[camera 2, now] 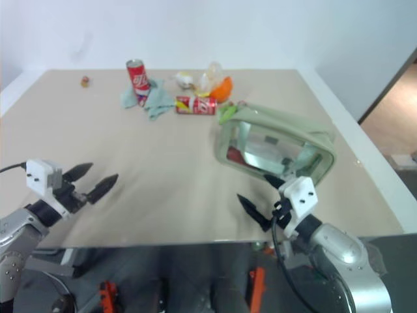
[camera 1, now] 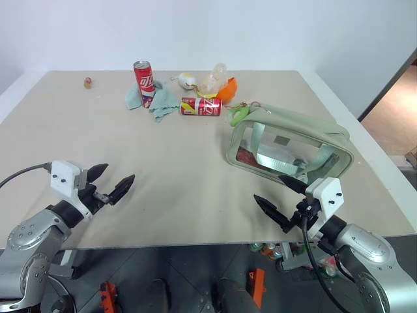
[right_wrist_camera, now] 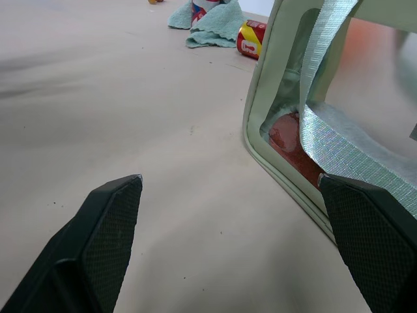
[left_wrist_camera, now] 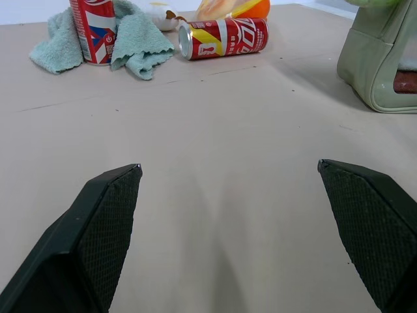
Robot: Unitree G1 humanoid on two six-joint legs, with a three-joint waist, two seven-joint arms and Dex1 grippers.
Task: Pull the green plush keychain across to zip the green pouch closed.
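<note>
Pouch and keychain sit on the right half of the bench: the pale green bag lies with a clear window side turned toward the robot, and the fuzzy lime keychain hangs at its far left corner, close to a tipped red can. Something red and a silvery strip show through the window.

By the look of it, the pouch is light, soft fabric with floppy plastic sides, so it will likely slide or buckle when the zipper is tugged; one claw should pin the bag, best by the stiffer seam or end wall near the zipper's starting corner. The keychain is small, squashy and light. It should compress easily, so a pinch across the plush ring, close to where it joins the zipper pull, looks the safest hold; a hold on the fluff alone could slip.

Left claw hovers over bare bench on the left, fingers spread wide and empty. Right claw is also wide open and empty, just beside the pouch's near wall, not touching it as far as can be seen. Neither is near the keychain yet.
</note>
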